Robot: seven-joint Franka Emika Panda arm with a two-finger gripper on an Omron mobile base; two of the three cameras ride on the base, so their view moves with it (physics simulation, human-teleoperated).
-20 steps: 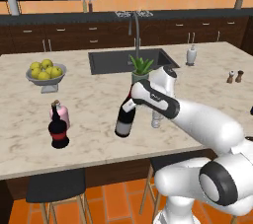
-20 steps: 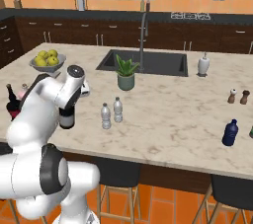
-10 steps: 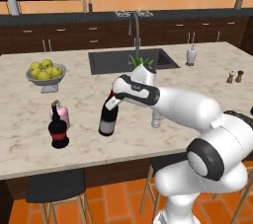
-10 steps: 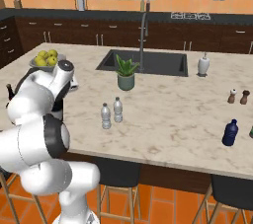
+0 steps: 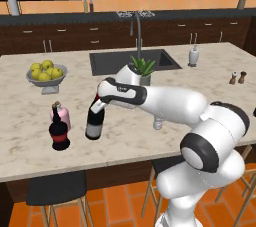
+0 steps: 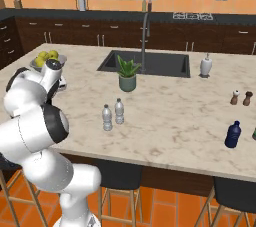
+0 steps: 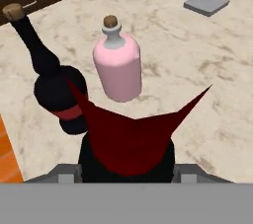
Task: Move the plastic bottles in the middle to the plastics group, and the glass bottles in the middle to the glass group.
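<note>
My gripper (image 5: 98,102) is shut on the black glass below the red foil of the tall dark wine bottle (image 5: 94,122), which is upright just right of the glass group. That group is a squat dark bottle with a red label (image 5: 59,132) and a short pink bottle (image 5: 63,116). In the hand view the wine bottle's red foil (image 7: 129,136) rises above my fingertips, with the pink bottle (image 7: 118,66) and the squat bottle (image 7: 59,94) right behind it. Two small clear plastic bottles (image 6: 107,117) (image 6: 119,111) stand mid-counter; my arm hides most of them in the left base view.
A bowl of lemons (image 5: 45,73) sits at the back left, near the group. A potted plant (image 5: 142,68) stands by the sink (image 5: 150,60), with a soap dispenser (image 5: 193,56) and two shakers (image 5: 237,77) to the right. A blue bottle (image 6: 232,134) is at the far right.
The arm has carried the wine bottle leftward from the middle of the counter, away from the plastic bottles, to just beside the squat and pink bottles.
</note>
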